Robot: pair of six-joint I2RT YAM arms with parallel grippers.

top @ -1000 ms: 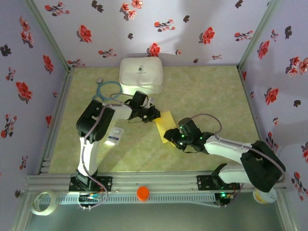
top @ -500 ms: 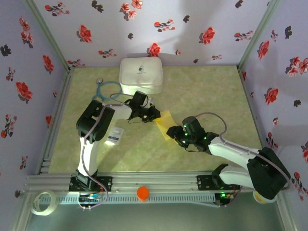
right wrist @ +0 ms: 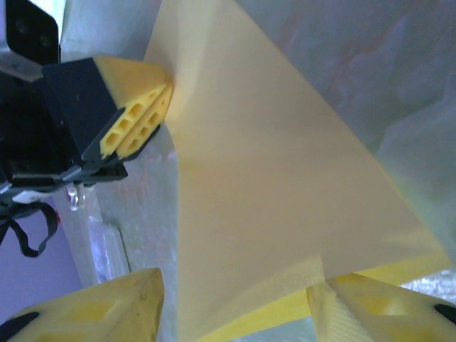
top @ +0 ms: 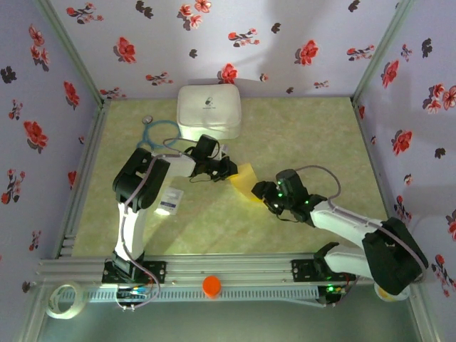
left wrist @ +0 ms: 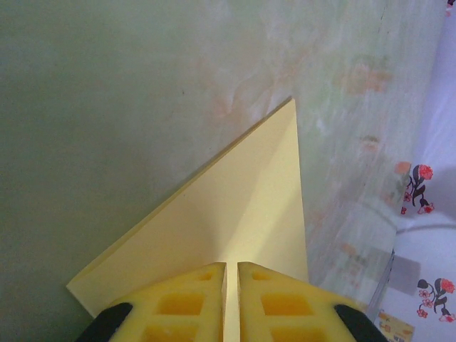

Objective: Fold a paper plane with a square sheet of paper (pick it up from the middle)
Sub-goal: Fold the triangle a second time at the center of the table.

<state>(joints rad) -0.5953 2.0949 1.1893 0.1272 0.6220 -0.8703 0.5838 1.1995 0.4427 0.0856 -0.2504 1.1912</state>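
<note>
While the left gripper (top: 231, 171) sat just left of the top view's centre, its jaws were clamped shut on one corner of the yellow paper sheet (top: 246, 182). From the left wrist, the sheet rose from the pressed-together fingers (left wrist: 185, 303) at the bottom edge to a sharp point in the upper right, folded into a triangle over the green table (left wrist: 107, 107). The right gripper (top: 259, 191) lay at the sheet's lower right edge, jaws spread apart. In its wrist view one finger (right wrist: 92, 310) sat in each bottom corner with the sheet between them, and the right-hand one touched a folded edge. A white case (top: 208, 111) stood well apart, toward the top.
</note>
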